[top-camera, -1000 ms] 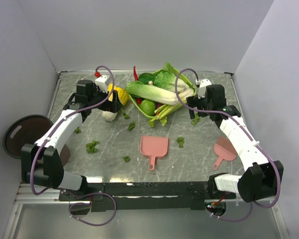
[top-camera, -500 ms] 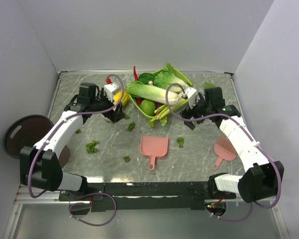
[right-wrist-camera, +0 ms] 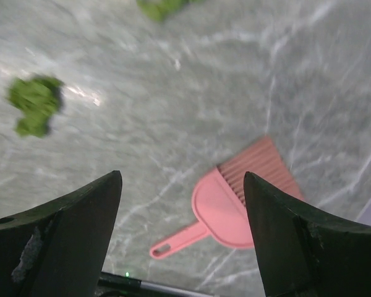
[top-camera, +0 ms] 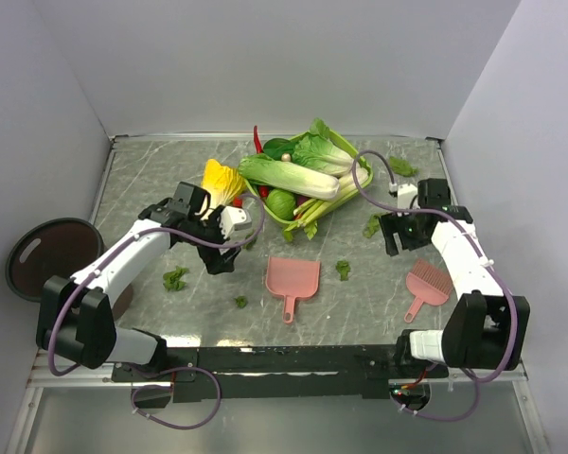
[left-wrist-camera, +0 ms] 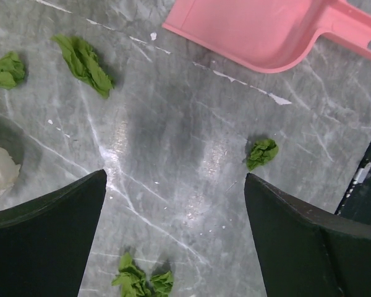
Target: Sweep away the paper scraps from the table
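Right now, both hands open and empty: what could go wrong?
1. The brush lies flat; the right hand may scrape the table or nudge it away when grasping.
2. A scrap lies near the dustpan below the left hand; a low reach could flick it.
3. Another scrap lies beside the greens; sweeping there may drag them.

top external: high behind arm bases, looks down on whole table (top-camera: 151, 180). left wrist: close, slanting down; shares pink dustpan (left-wrist-camera: 260, 31) with it. right wrist: close, blurred; shares pink brush (right-wrist-camera: 235, 201).
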You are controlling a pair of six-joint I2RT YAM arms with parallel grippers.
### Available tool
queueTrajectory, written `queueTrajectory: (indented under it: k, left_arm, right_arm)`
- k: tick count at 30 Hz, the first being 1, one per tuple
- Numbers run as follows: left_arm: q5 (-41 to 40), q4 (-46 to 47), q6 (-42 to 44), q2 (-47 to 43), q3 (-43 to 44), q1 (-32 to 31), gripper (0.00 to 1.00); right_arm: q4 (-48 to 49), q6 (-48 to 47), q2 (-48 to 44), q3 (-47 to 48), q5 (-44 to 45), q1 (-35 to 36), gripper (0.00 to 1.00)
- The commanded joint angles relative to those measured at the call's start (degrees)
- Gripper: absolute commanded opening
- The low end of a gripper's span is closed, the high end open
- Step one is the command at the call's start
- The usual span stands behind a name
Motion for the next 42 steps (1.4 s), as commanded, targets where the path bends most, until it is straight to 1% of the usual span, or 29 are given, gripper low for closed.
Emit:
queueTrajectory:
  k: [1, 3, 4, 7, 8, 11, 15, 16, 17, 25, 27, 28, 29, 30, 32, 33, 35, 38, 41, 42]
  left_arm:
    - [-0.8, 1.4, 2.5, -2.5, -0.1, -0.4, 0.97]
    - [-1.0, 1.7, 2.2, -2.7, -0.2, -0.4, 0.97]
    - [-1.2, 1.8, 1.9, -2.8, -0.2, -0.4, 0.98]
    - [-2.3, 3.1, -0.9, -2.7, 0.4, -0.4, 0.98]
    - [-2.1, 3.3, -1.7, -2.7, 0.8, -0.4, 0.98]
    - [-1.6, 3.9, -2.6, -2.2, 1.5, -0.4, 0.98]
    - [-1.3, 4.0, -3.1, -1.2, 2.2, -0.4, 0.99]
    - [-1.3, 3.8, -3.2, -1.0, 2.3, -0.4, 0.99]
    - [-1.3, 3.6, -2.8, -0.9, 2.7, -0.4, 0.99]
    - [-2.2, 1.9, -2.1, -0.5, 3.9, -0.4, 0.99]
    - [-2.0, 1.7, -2.3, -0.5, 4.0, -0.4, 0.99]
    - [-1.8, 1.8, -2.7, -0.3, 4.3, -0.4, 0.99]
    - [-1.5, 1.7, -2.9, -0.2, 4.4, -0.4, 0.99]
    - [-1.0, 1.7, -3.1, -0.1, 4.7, -0.4, 0.99]
    - [-0.6, 1.8, -4.0, 0.2, 5.7, -0.4, 0.99]
    - [-0.5, 2.0, -4.3, 0.3, 6.0, -0.4, 0.99]
    - [0.4, 2.1, -5.0, 0.9, 7.5, -0.4, 0.99]
    - [1.9, 1.6, -6.2, 2.0, 10.9, -0.4, 0.99]
    - [4.1, 2.5, -8.4, 3.1, 14.8, -0.4, 1.00]
    - [4.8, 3.2, -9.0, 3.4, 15.6, -0.4, 0.99]
  right_arm:
    - [-1.2, -0.6, 1.4, -3.5, 3.7, -3.2, 0.85]
    - [-0.2, 0.0, 4.4, -3.4, 4.8, -4.7, 0.84]
    - [0.0, 0.8, 5.5, -2.9, 4.8, -7.0, 0.78]
    - [-2.4, 3.5, 10.5, -0.1, 1.5, -11.0, 0.71]
    - [-2.9, 3.7, 11.8, 0.5, 1.2, -12.8, 0.71]
    - [-2.4, 3.9, 15.7, 2.2, 0.8, -14.5, 0.70]
    - [-2.3, 3.9, 19.0, 3.3, 1.3, -15.8, 0.68]
    - [-2.2, 3.9, 19.7, 3.5, 1.1, -16.1, 0.64]
    - [-2.0, 3.8, 21.0, 3.7, 1.0, -16.1, 0.63]
    - [-1.4, 5.7, 26.6, 5.7, 0.0, -16.4, 0.56]
    - [-1.3, 5.8, 28.1, 5.8, -0.6, -16.4, 0.50]
    - [-1.5, 6.0, 28.7, 5.9, -1.0, -16.4, 0.40]
    - [-1.8, 6.1, 29.6, 6.0, -2.0, -16.4, 0.33]
    - [-2.5, 6.2, 29.8, 6.2, -2.6, -16.4, 0.22]
    - [-3.1, 6.4, 28.9, 6.1, -4.0, -16.4, 0.11]
    - [-3.3, 6.5, 28.3, 6.1, -4.5, -16.4, 0.00]
    - [-4.7, 7.4, 25.9, 6.5, -5.3, -16.4, 0.00]
    - [-7.9, 8.3, 20.2, 8.1, -9.7, -16.4, 0.00]
    - [-11.3, 9.2, 12.9, 11.3, -15.0, -16.3, 0.00]
    - [-12.2, 9.4, 11.3, 13.8, -16.7, -16.0, 0.00]
